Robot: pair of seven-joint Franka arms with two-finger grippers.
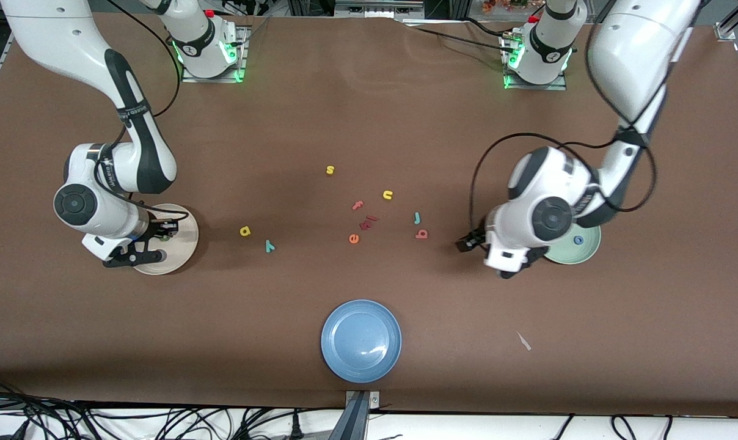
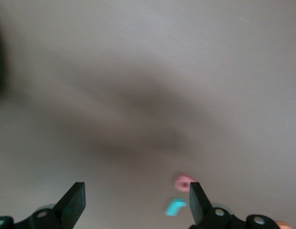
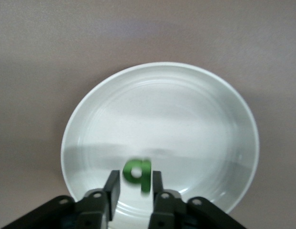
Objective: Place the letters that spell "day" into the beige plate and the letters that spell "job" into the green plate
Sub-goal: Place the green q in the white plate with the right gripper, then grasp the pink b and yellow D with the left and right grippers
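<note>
1. Front view: the right end effector (image 1: 160, 237) hangs low over the beige plate (image 1: 182, 256) at the right arm's end of the tabletop (image 1: 369, 122), with a speck of green, the "d" (image 1: 163, 237), right under it. The yellow "a" (image 1: 245, 231) and teal "y" (image 1: 270, 245) lie on the bare tabletop near that plate. At the left arm's end, the blue "o" (image 1: 578, 240) sits in the green plate (image 1: 583, 255). The left end effector (image 1: 468, 243) is just beside that plate, aimed at the teal "j" (image 1: 416, 217) and pink "b" (image 1: 421, 233). The "s" (image 1: 330, 170), "n" (image 1: 387, 195), "f" (image 1: 357, 205), "e" (image 1: 354, 239) and the blue plate (image 1: 361, 340) are no business of ours.

2. Left wrist view: jaws spread wide, nothing between them, and "b" and "j" lie just ahead on the tabletop.

3. Right wrist view: the "d" sits between fingers that stand slightly apart, with a sliver of plate either side. It looks loose, not pinched.

4. Handling, as I judge it: these letters look featherlight, stiff and flat. Each needs a low pinch across its 2 flat outer edges, and any nudge would likely skid it away.
</note>
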